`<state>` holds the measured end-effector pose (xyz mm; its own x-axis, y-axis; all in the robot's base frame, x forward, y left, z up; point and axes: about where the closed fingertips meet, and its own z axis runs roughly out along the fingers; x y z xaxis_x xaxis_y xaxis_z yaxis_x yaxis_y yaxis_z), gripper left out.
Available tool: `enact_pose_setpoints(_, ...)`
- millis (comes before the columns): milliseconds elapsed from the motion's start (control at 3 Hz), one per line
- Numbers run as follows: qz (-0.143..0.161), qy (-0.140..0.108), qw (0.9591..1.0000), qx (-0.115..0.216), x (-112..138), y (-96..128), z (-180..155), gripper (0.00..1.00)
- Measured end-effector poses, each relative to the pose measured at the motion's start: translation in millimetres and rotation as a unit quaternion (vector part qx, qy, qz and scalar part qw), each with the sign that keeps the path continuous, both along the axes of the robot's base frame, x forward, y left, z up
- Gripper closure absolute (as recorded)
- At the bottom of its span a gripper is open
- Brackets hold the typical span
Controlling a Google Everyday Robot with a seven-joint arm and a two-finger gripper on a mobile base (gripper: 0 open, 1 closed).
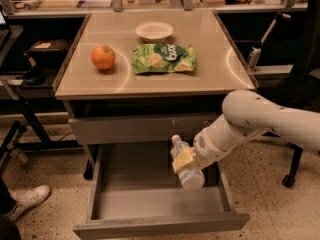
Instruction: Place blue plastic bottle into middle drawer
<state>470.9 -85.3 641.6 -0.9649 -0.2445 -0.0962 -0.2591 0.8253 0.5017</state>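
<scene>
The blue plastic bottle (186, 165) is a small clear ribbed bottle with a pale cap, held tilted with the cap up and to the left. My gripper (184, 160) is shut on the bottle's middle, its yellowish finger (183, 160) across the front. It holds the bottle above the right side of the open middle drawer (155, 204), whose grey floor holds nothing. The white arm (260, 119) comes in from the right.
On the tabletop (210, 69) lie an orange (103, 57), a green snack bag (164, 58) and a white bowl (154, 31). A shut grey drawer front (130, 129) sits above the open drawer. A shoe (27, 200) shows at lower left, and chair wheels (289, 180) at right.
</scene>
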Motion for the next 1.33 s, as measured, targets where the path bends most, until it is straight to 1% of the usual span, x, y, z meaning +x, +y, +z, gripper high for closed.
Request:
enact_pose_setpoints(333, -0.047, 0.008, 0.9987, 0.02, 10, -1, -35, 1.0)
enact_pose_setpoints(667, -0.087, 0.053, 0.9941, 0.037, 1, -2, -87, 1.0)
enact_pose_setpoints(1000, -0.087, 0.053, 0.9941, 0.037, 1, -2, -87, 1.0)
enact_pose_setpoints(1333, -0.103, 0.059, 0.9905, 0.07, -2, 22, -104, 1.0)
